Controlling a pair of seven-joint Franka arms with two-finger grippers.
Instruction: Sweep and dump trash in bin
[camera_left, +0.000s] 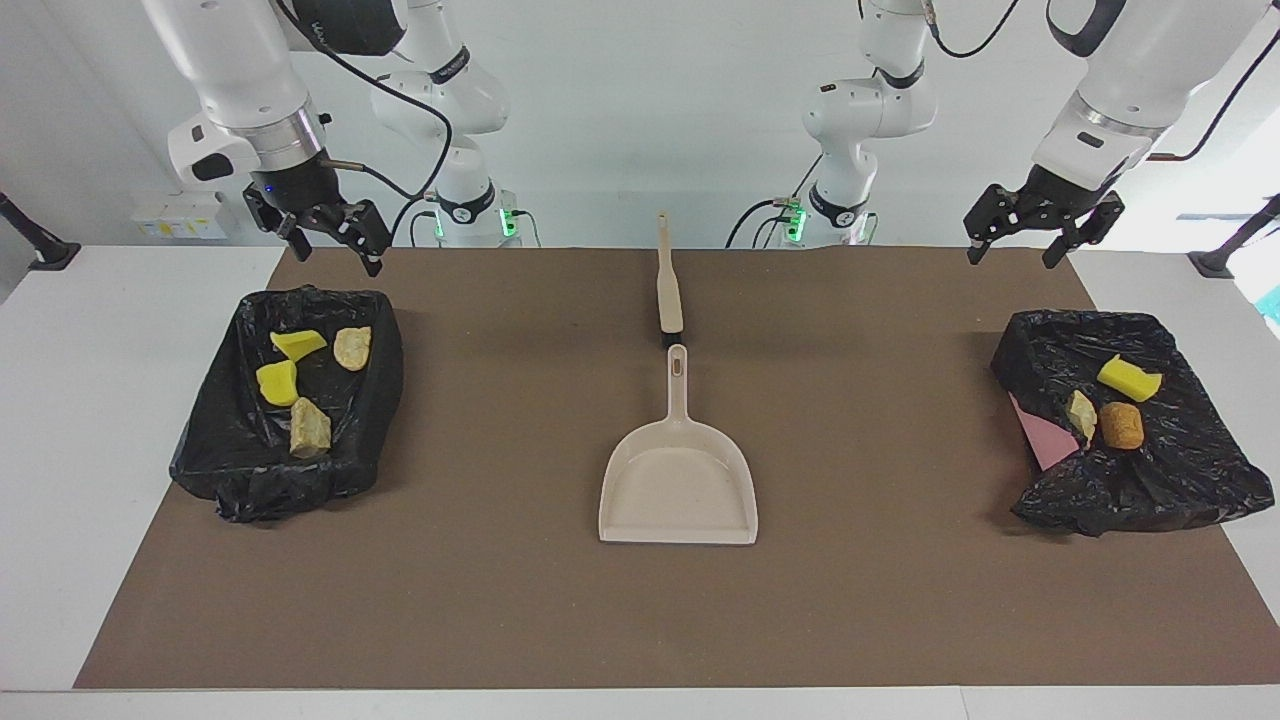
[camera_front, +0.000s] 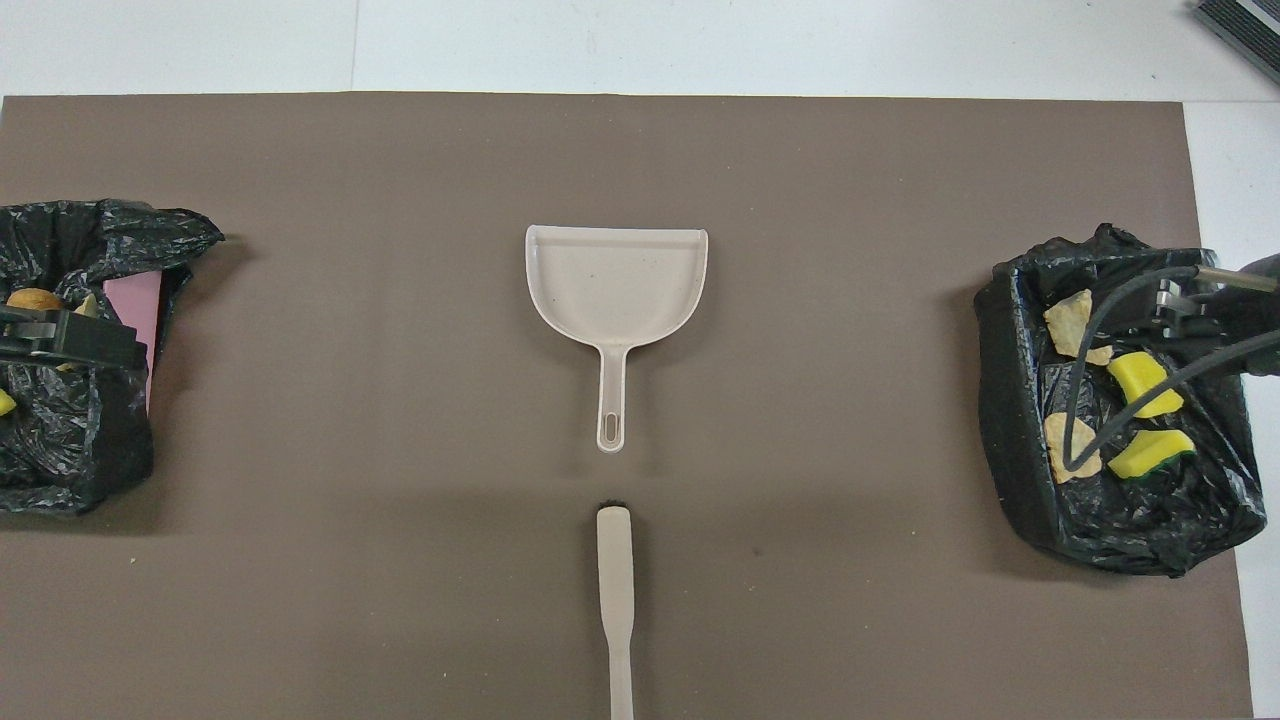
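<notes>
Several scraps of trash, yellow chunks (camera_left: 278, 382) and tan lumps (camera_left: 310, 428), lie in the black-bagged bin (camera_left: 250, 480) at the right arm's end of the table. Three more scraps (camera_left: 1121, 425) lie in the second bagged bin (camera_left: 1150, 490) at the left arm's end. A beige dustpan (camera_left: 678, 480) rests mid-mat with nothing in it, handle toward the robots. The brush (camera_left: 668, 285) lies in line with that handle. My right gripper (camera_left: 335, 248) hangs open high above its bin. My left gripper (camera_left: 1025, 245) hangs open, high above the mat by the other bin.
A brown mat (camera_front: 400, 500) covers most of the white table. A pink sheet (camera_left: 1042, 440) pokes out of the bag at the left arm's end. In the overhead view a cable (camera_front: 1085, 400) from the right arm loops over its bin (camera_front: 1020, 470).
</notes>
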